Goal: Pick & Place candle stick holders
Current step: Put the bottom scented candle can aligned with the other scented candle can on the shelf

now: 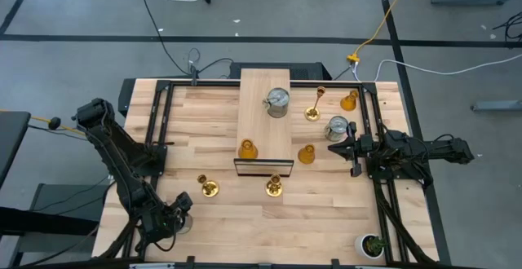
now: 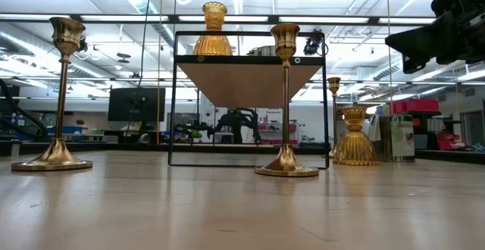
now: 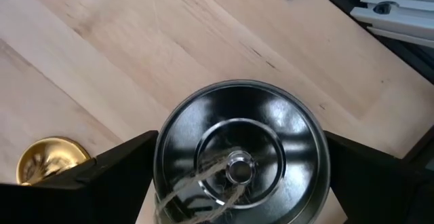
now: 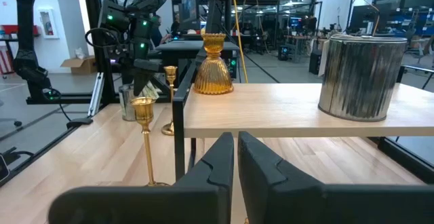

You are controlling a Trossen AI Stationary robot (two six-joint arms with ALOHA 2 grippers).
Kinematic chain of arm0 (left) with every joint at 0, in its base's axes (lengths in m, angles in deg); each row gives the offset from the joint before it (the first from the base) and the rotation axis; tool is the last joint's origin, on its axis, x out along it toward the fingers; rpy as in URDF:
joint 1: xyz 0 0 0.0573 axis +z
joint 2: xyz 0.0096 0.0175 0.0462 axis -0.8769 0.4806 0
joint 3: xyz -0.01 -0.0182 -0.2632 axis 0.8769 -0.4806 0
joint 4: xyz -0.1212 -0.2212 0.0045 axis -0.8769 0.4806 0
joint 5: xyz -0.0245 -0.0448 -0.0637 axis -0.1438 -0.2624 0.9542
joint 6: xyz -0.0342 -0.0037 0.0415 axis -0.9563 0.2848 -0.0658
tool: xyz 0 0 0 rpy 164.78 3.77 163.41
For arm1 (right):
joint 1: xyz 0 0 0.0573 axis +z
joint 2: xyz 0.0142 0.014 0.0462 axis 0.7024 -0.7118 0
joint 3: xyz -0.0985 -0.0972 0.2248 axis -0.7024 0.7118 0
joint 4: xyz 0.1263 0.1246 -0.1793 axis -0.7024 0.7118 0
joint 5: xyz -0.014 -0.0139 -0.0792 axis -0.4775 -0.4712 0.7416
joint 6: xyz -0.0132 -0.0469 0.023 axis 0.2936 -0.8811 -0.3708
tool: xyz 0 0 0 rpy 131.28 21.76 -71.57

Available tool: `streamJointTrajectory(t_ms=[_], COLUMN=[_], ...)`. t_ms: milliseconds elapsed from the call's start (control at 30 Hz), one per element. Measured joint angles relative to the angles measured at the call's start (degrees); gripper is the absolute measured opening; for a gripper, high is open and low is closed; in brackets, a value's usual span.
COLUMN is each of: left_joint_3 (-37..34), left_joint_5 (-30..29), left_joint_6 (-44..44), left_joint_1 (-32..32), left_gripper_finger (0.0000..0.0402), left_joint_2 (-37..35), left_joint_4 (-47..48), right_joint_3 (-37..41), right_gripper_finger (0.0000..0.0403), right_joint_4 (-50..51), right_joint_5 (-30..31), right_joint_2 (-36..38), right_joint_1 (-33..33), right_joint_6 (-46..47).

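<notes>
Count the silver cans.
3 cans: one on the raised shelf, one on the table by the right hand, one between the left hand's open fingers.

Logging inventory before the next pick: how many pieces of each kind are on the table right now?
Gold candlesticks: 3
Silver cans: 3
Amber holders: 3
Potted plant: 1
Total: 10
</notes>
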Motion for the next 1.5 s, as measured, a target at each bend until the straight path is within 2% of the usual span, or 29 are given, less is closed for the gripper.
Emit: streamJointTrajectory(t_ms=[1200,1500], left_joint_3=[0.03,4.0], left_joint_5=[-1.48,-1.23], left_joint_6=[-1.11,-3.22], left_joint_1=[-0.04,0.0], left_gripper_finger=[0.0381,0.0381], left_joint_2=[0.0,0.0], left_joint_4=[-0.35,3.22], right_joint_3=[-0.02,-0.02], right_gripper_finger=[0.0027,0.0027], right_joint_4=[0.0,0.0], right_joint_5=[0.0,0.0], right_joint_2=[0.0,0.0], right_joint_1=[0.0,0.0], right_joint_6=[-0.01,0.0])
